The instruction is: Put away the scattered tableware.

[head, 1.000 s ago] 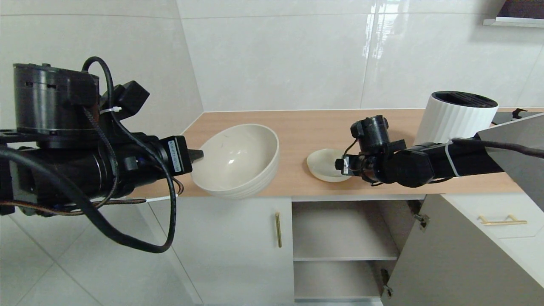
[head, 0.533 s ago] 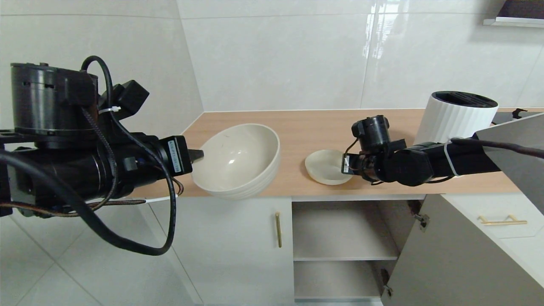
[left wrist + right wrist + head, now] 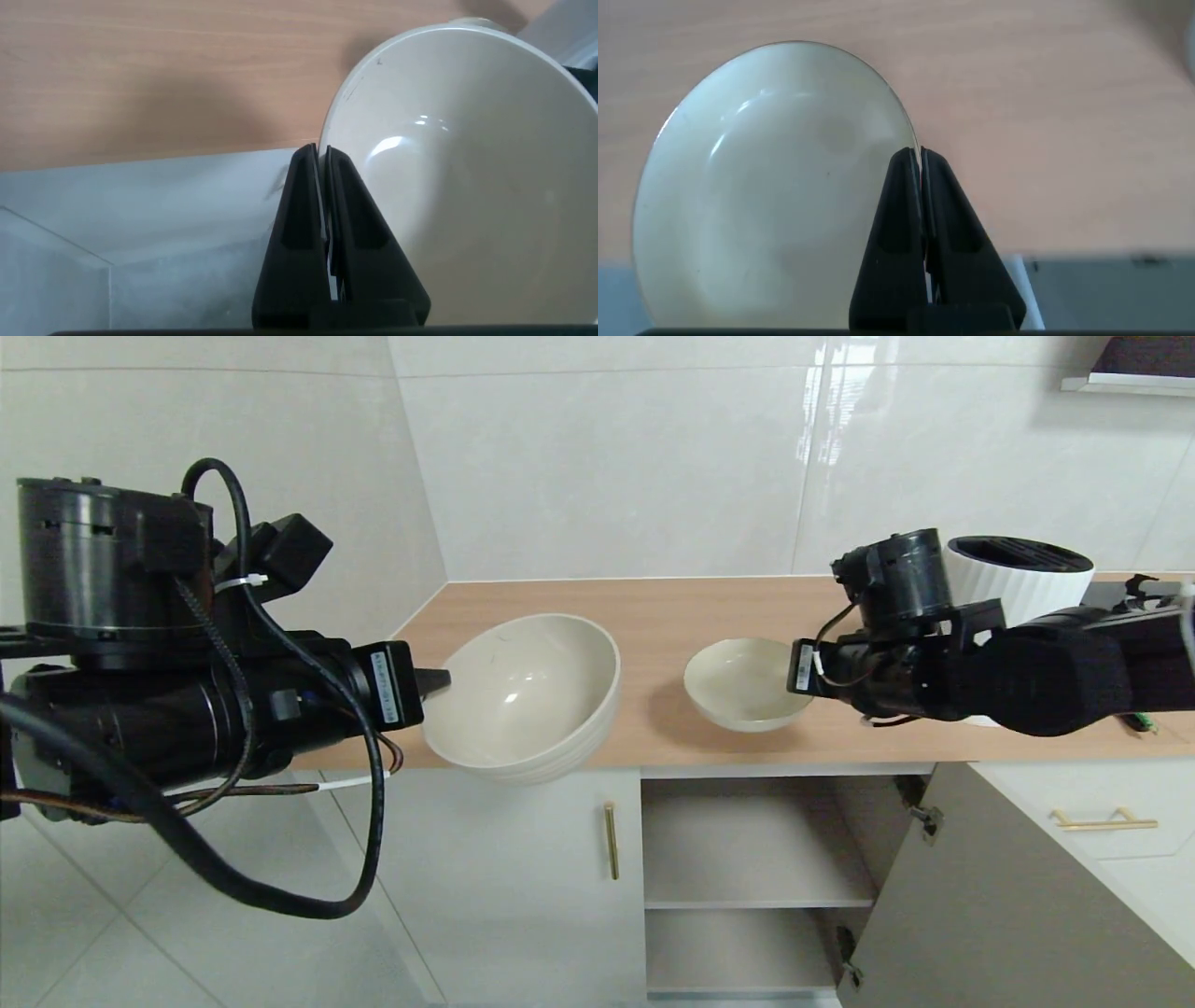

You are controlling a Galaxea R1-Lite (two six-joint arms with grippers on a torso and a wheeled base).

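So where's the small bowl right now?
In the head view the small bowl is right of centre above the counter, rim pinched by the right end effector, between the large bowl and the white container.

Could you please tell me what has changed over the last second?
The right gripper, shut on the rim of the small bowl, has lifted it slightly and drawn it toward the robot's right, tipping its inside into view. The left gripper stays clamped on the large bowl; the cabinet remains open.
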